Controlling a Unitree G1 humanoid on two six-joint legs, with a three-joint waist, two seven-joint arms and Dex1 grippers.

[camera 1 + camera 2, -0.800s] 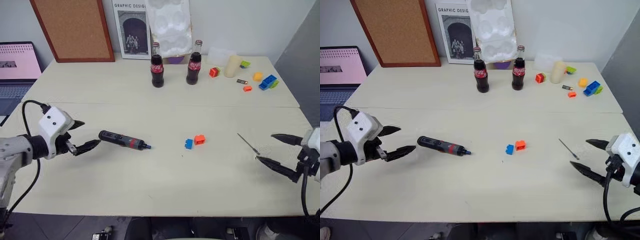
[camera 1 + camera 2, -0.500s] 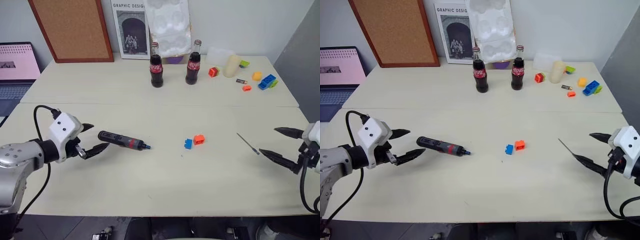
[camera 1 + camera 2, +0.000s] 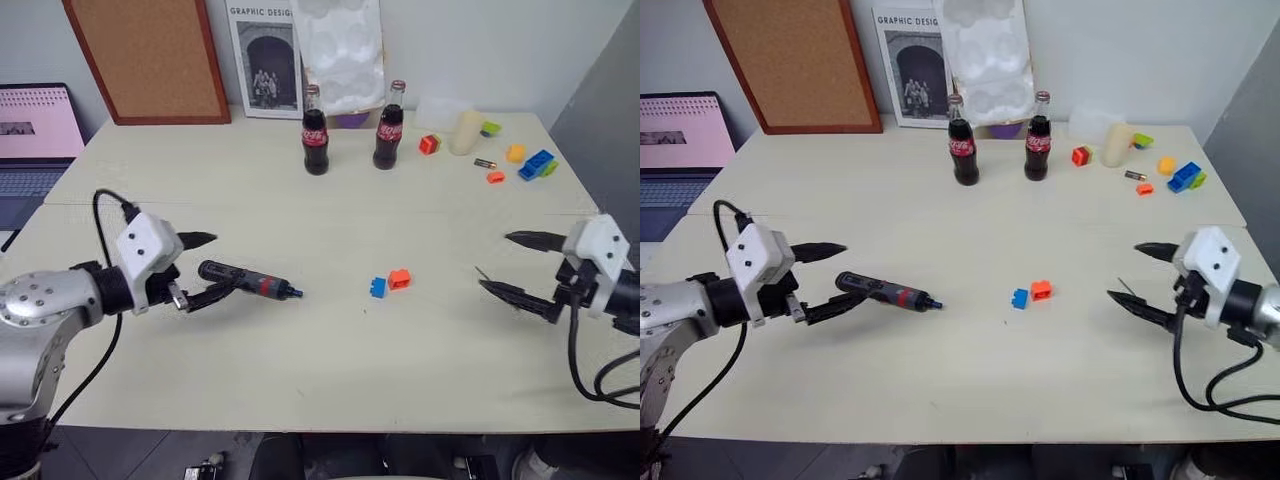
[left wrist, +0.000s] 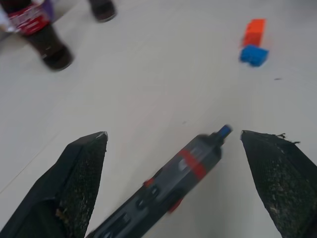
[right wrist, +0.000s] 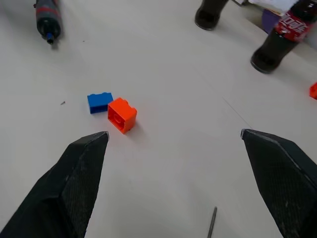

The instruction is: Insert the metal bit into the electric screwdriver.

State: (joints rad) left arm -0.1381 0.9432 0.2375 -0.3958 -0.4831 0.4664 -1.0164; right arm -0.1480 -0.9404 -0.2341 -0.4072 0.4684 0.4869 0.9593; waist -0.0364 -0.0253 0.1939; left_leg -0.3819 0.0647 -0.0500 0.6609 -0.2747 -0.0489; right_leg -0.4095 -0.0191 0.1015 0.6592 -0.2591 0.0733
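The electric screwdriver (image 3: 248, 281), black with a red band and blue tip, lies on the cream table (image 3: 320, 370) at the left, tip pointing right. My left gripper (image 3: 225, 262) is open, and its fingers are well above the tool; in the left wrist view the screwdriver (image 4: 173, 183) lies between them. The metal bit (image 3: 1126, 287), a thin dark rod, lies on the table at the right. My right gripper (image 3: 494, 261) is open high above it, and the right wrist view shows the bit (image 5: 212, 223) between the fingers.
A blue brick (image 3: 377, 288) and an orange brick (image 3: 399, 279) sit mid-table between the grippers. Two cola bottles (image 3: 314, 140) stand at the back centre. Toy bricks (image 3: 535, 163), a cream cup (image 3: 464, 132) and a small battery (image 3: 484, 162) are back right. A laptop (image 3: 35, 130) is far left.
Both grippers have moved inward, still open. The left one has moved right and up, high above the screwdriver; the right one has moved left over the bit.
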